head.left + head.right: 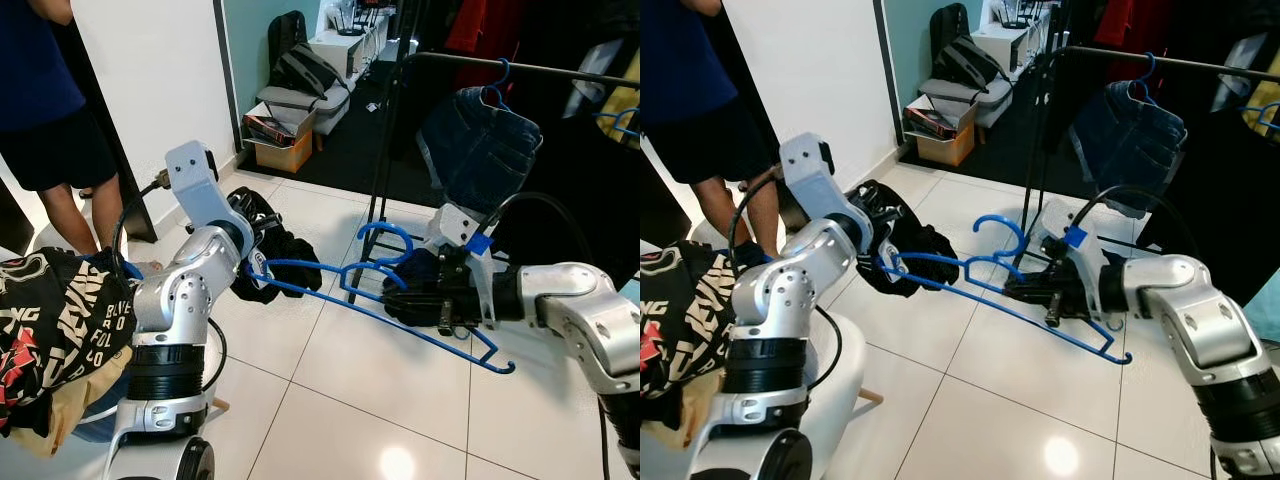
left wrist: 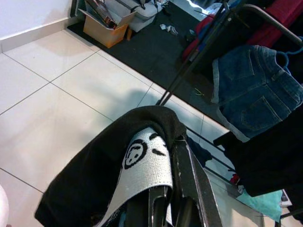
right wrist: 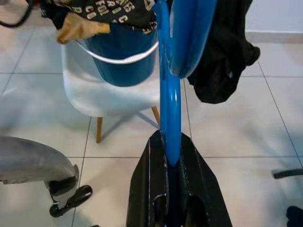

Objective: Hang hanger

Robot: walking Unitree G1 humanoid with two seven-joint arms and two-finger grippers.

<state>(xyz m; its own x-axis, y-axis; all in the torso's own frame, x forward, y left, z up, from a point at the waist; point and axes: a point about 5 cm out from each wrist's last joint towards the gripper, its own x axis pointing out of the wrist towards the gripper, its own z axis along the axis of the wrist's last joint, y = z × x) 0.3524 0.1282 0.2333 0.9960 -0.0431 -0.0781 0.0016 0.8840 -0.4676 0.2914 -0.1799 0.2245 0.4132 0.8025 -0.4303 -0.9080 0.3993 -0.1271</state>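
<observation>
Right gripper [image 3: 173,156] jaws clamped on the hanger [image 1: 380,312], steadying it; left gripper [image 2: 163,189] jaws pinch the garment [image 2: 118,175] for threading on.

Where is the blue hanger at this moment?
The blue hanger is held between both grippers above the white tile floor: the right gripper clamps it near its hook, the left gripper holds black cloth at its far end.

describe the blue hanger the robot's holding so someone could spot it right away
Start at the black clothes rack with denim shorts hanging on it. In front of it, over the white tiled floor, the right gripper pinches a bright blue hanger. Unlike the hangers on the rail, it is held low, one end in front of a black garment that the left gripper holds.
</observation>
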